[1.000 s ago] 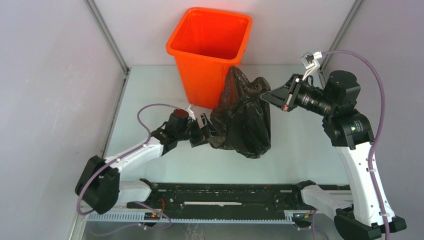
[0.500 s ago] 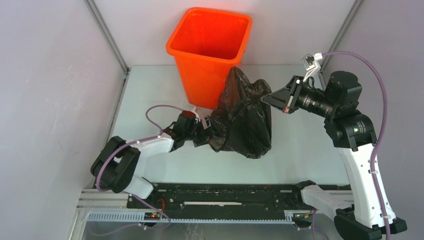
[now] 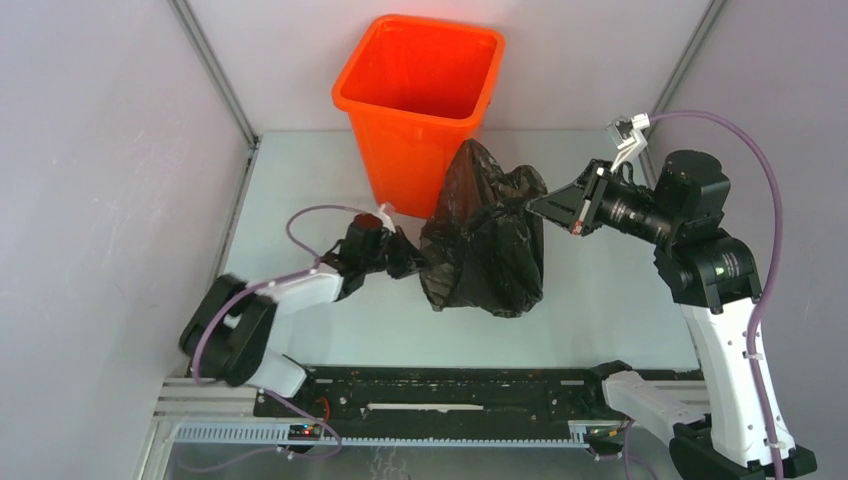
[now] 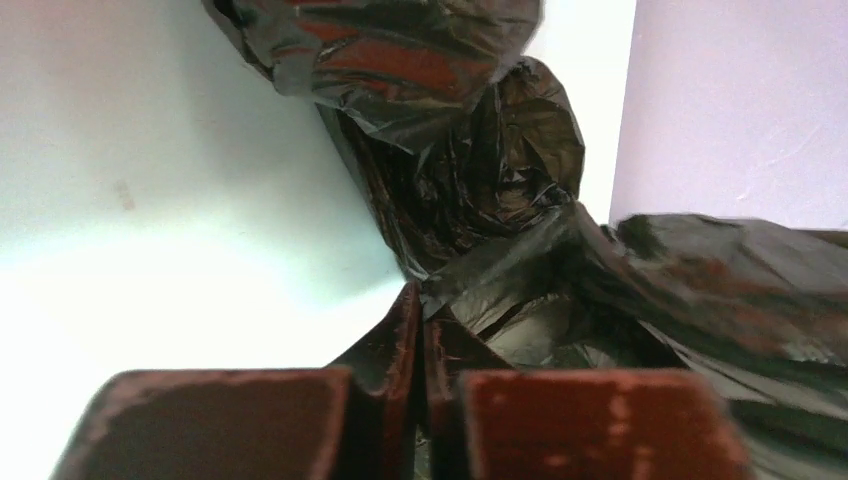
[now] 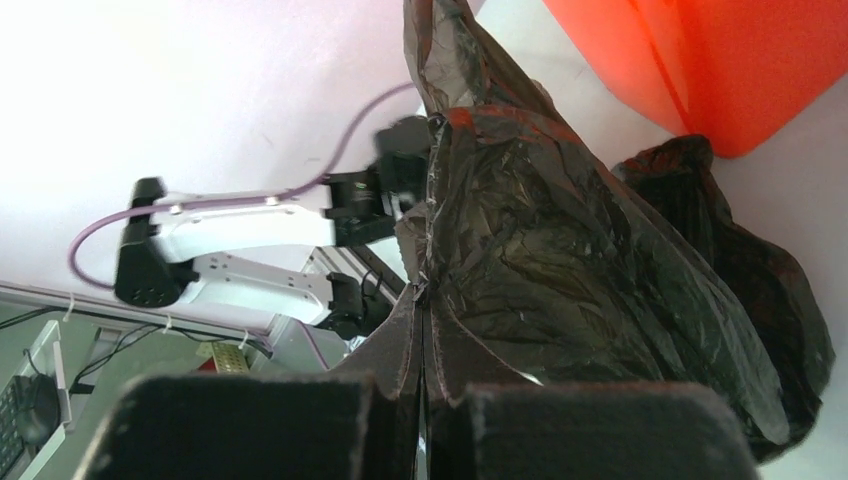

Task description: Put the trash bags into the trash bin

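On table (image 3: 300, 180): trash bag (image 3: 485, 245) before trash bin (image 3: 415, 100)

One black trash bag (image 3: 485, 250), mid-table. One orange trash bin (image 3: 420, 100), just beyond it on the far side. Two robot arms, a left arm (image 3: 290, 290) and a right arm (image 3: 720, 290). Two grippers, a left gripper (image 3: 415, 265) and a right gripper (image 3: 535, 205), one per arm. Two purple cables, a left cable (image 3: 310, 213) and a right cable (image 3: 748, 140). One pale table (image 3: 300, 170). One black rail (image 3: 440, 385) along the near edge. Two metal frame posts, a left post (image 3: 215, 75) and a right post (image 3: 690, 65), at the far corners.
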